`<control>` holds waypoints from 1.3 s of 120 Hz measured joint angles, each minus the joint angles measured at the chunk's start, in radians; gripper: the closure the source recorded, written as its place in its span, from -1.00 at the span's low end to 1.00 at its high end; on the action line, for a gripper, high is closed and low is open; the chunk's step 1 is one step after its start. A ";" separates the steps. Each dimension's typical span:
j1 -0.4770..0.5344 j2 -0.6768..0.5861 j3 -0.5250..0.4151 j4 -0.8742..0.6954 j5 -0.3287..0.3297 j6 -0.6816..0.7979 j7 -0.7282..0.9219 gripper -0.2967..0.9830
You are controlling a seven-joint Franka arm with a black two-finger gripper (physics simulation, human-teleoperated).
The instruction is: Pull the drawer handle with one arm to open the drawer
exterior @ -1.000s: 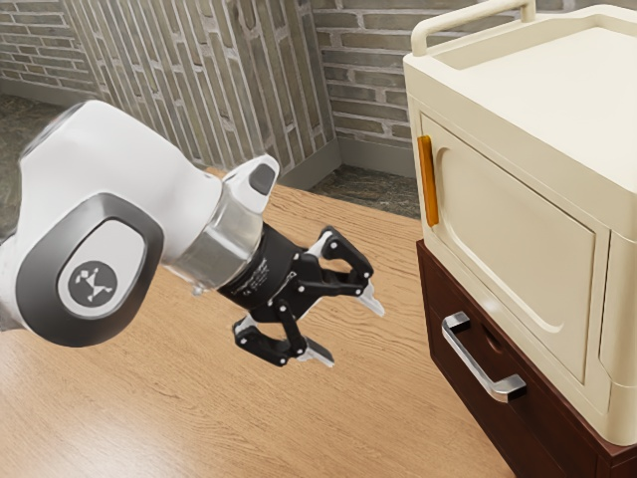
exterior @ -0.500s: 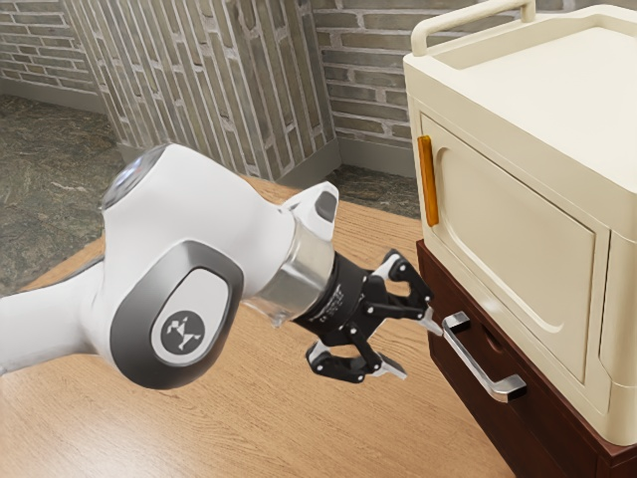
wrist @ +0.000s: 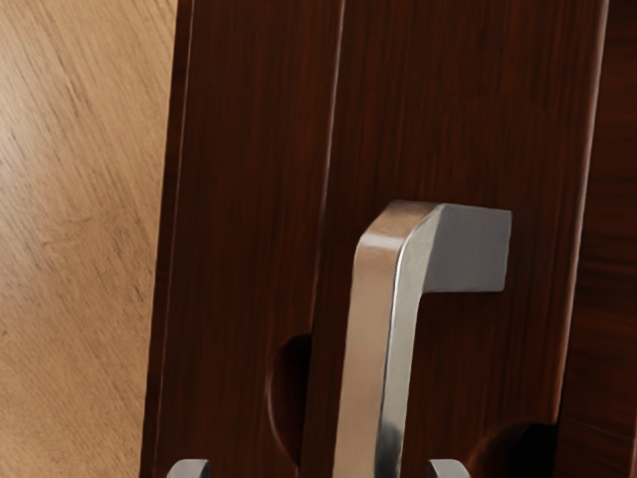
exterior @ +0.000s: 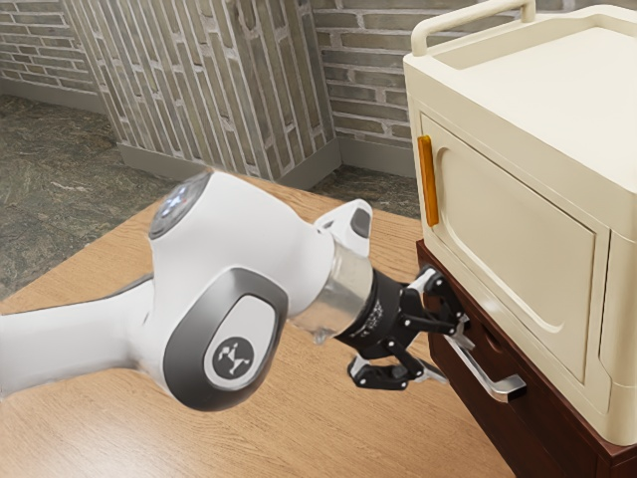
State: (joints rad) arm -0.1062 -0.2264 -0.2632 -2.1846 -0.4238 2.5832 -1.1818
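White arm (exterior: pixel 224 289) reaching to the dark drawer (wrist: pixel 448 100)

Its hand is sloping downward toward the drawer's front. The black gripper (exterior: pixel 454 352) is hovering close before the drawer, fingers (wrist: pixel 449 469) spreading apart, grasping nothing. The silver handle (wrist: pixel 370 339) is jutting from the drawer's front, its bar running between those parted fingers.

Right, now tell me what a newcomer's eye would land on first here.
Probably the bulky white-and-grey robot arm, reaching in from the exterior view's left, with its black two-fingered end effector open at a shiny silver metal handle. Next would come the big cream cabinet on the exterior view's right, with a bright orange upright handle on its front. It stands on the dark reddish-brown wooden drawer unit bearing the silver handle.
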 joint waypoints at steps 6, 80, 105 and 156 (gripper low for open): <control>0.000 0.006 0.000 0.000 -0.001 0.006 -0.002 0.20; 0.000 -0.016 -0.007 -0.021 0.006 0.000 0.008 0.46; 0.001 -0.045 -0.007 -0.050 0.008 -0.027 0.036 0.49; 0.001 -0.152 -0.001 -0.131 0.013 -0.095 0.101 0.53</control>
State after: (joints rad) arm -0.1054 -0.3779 -0.2645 -2.3153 -0.4104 2.4886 -1.0811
